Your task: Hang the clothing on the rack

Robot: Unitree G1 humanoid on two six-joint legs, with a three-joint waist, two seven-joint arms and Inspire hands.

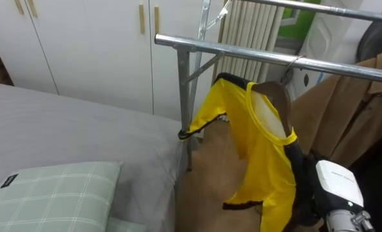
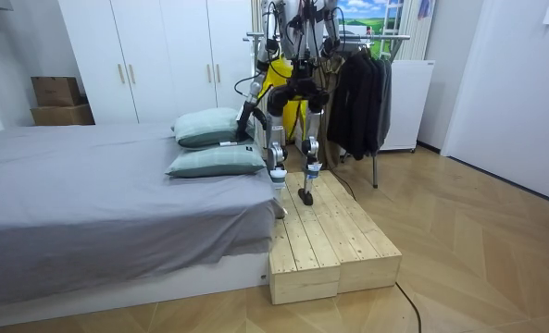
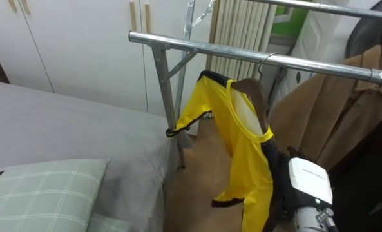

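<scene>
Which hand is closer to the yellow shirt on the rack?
Right. The right hand sits against the lower right side of the yellow shirt. The left hand hangs low by the pillows on the bed, away from the shirt.

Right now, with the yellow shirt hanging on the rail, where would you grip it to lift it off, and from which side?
Probably the hanger, where it shows in the open collar of the yellow shirt, just under the hook. Come from the near side: the rack's post stands left, and brown coats crowd right.
</scene>
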